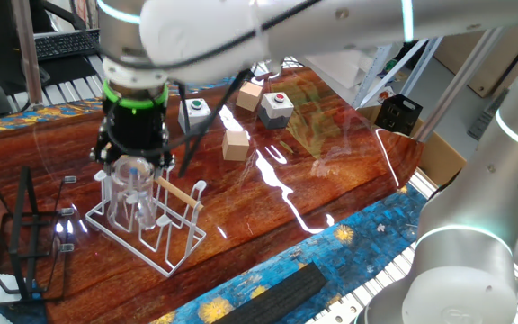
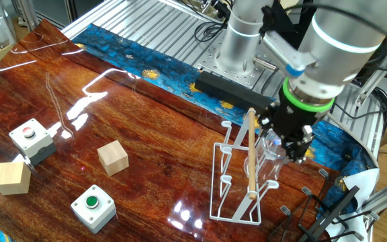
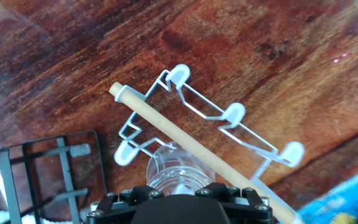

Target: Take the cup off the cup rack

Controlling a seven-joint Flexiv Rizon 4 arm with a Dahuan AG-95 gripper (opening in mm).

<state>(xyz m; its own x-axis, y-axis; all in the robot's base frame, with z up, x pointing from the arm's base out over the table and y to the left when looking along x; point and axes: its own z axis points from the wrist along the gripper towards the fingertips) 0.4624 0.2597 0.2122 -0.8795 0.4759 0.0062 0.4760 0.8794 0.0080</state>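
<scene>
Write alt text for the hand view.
Looking straight down past the gripper, a clear cup sits between its fingers, down over a peg of a white wire cup rack with a wooden rod across it. A black wire stand sits to the left on the wooden table.

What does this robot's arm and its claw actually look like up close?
The arm is made of fat, glossy white rounded segments, with thin glowing cyan rings at some joints. A bright green ring sits at the wrist, just above a black gripper with two fingers. Black cables run alongside the wrist. No writing or logos are readable.
</scene>
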